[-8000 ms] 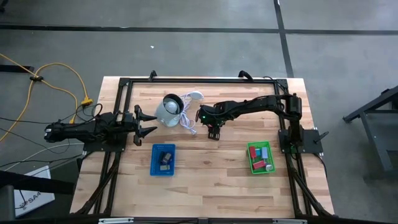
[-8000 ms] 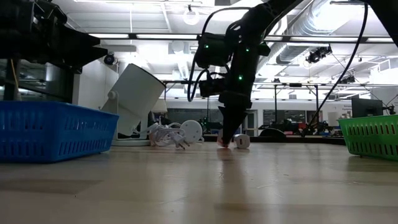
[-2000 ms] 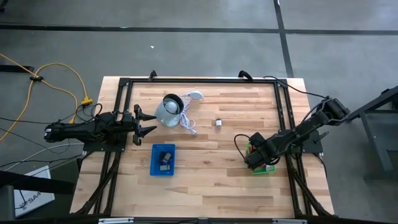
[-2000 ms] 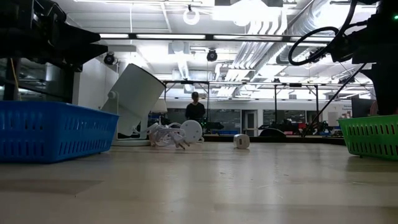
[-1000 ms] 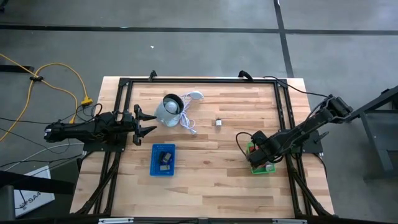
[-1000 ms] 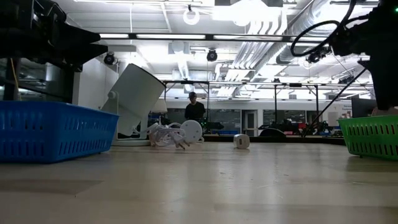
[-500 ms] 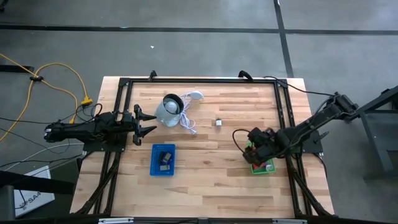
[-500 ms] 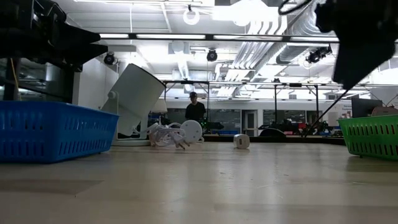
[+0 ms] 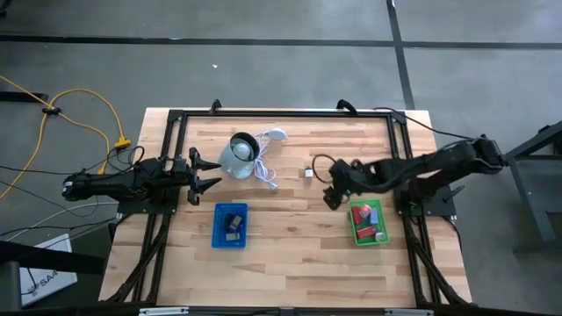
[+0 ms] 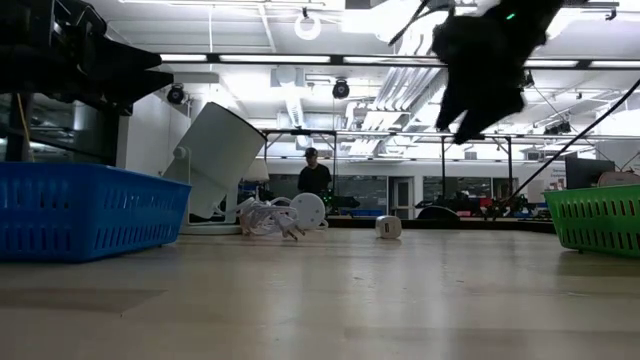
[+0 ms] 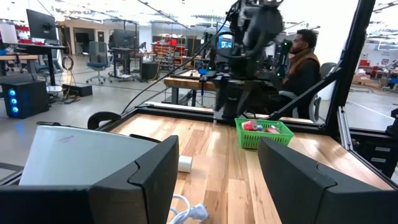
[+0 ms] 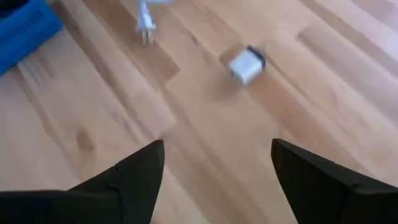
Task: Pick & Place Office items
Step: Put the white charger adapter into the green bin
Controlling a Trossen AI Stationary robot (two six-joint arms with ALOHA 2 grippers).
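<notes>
Lying on bare wood planks, small white cube (image 12: 247,65), dark end away from plug (image 12: 143,29), right gripper (image 12: 214,165) above, jaws apart, empty, left gripper (image 11: 214,171) parked, apart.

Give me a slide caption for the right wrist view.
Open right end effector hangs empty above the wooden table, facing a small white block.

Items in the blue tray (image 9: 231,226) too small to tell

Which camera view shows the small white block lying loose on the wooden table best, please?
The right wrist view: the small white block fills the most frame, unobstructed. High and low views show a speck; the left wrist view shows it partly hidden.
</notes>
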